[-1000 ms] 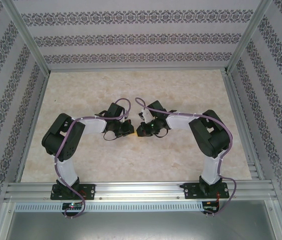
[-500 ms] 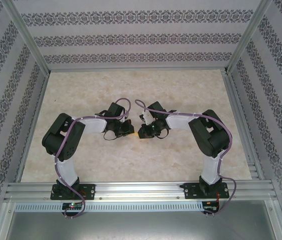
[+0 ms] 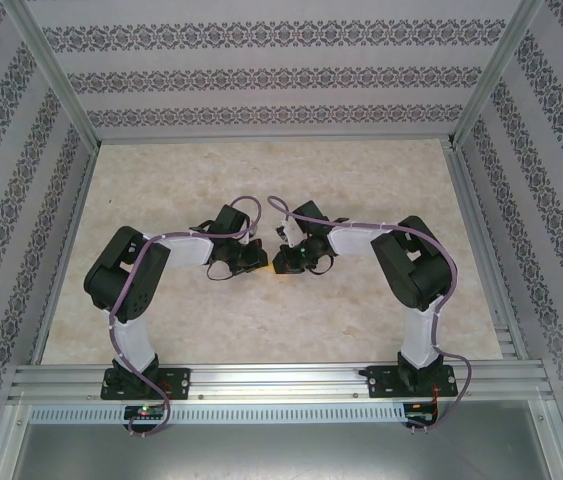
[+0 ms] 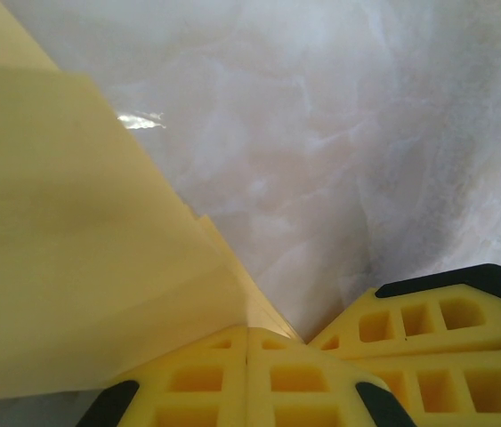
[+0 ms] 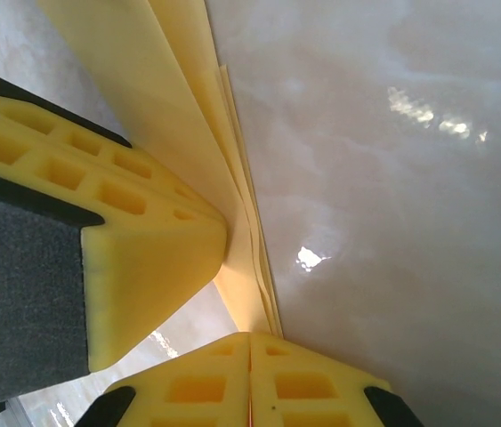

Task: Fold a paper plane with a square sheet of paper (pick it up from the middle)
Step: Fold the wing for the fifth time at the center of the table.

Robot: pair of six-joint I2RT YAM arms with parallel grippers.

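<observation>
The square sheet of paper [image 4: 81,249] is yellow and folded into stacked layers with a sharp crease. My left gripper [image 4: 248,336] is shut on its lower edge. My right gripper [image 5: 250,338] is shut on the same folded paper [image 5: 170,98], pinching the layers where they taper. The two grippers meet tip to tip: the right gripper's yellow fingers [image 4: 428,329] sit beside the left one, and a left finger [image 5: 134,240] presses against the paper. From above, left gripper [image 3: 260,262] and right gripper [image 3: 280,264] touch at mid-table over a sliver of paper [image 3: 278,273]. The grippers hide the paper's outline.
The pale marble-look table [image 3: 361,320] lies under both arms. Patterned walls and metal frame posts [image 3: 56,80] enclose it on three sides. An aluminium rail [image 3: 281,380] carries the arm bases at the near edge.
The right arm's elbow and wrist have shifted slightly left and back; both grippers stay shut on the paper, tip to tip. The left arm has barely moved.
</observation>
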